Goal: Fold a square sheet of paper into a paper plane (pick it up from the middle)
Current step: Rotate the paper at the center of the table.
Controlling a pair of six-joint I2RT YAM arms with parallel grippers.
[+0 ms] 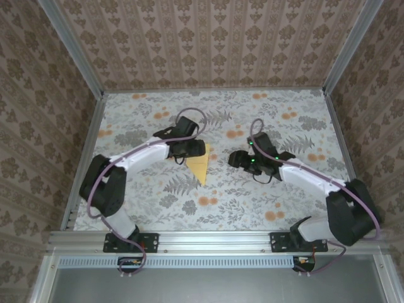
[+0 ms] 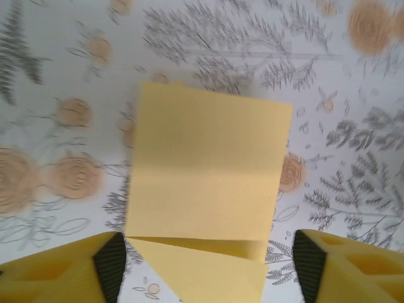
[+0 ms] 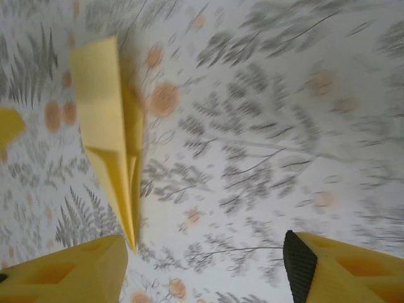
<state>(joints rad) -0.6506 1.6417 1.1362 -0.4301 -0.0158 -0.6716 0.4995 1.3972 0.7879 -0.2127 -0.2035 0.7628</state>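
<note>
- The flower-printed grey and orange table covering (image 1: 252,189) lies flat across the workspace.
- The folded pale yellow-orange paper plane (image 1: 199,165) rests on it at mid-table, its point toward the near edge.
- The left gripper (image 2: 208,271) hovers over the plane, jaws spread wide and gripping nothing.
- The right gripper (image 3: 205,265) is near the plane but apart from it, jaws likewise spread and empty.

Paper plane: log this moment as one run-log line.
paper plane: folded, lying on table | left gripper: open, straddling plane, no grip | right gripper: open, empty, beside plane
</note>
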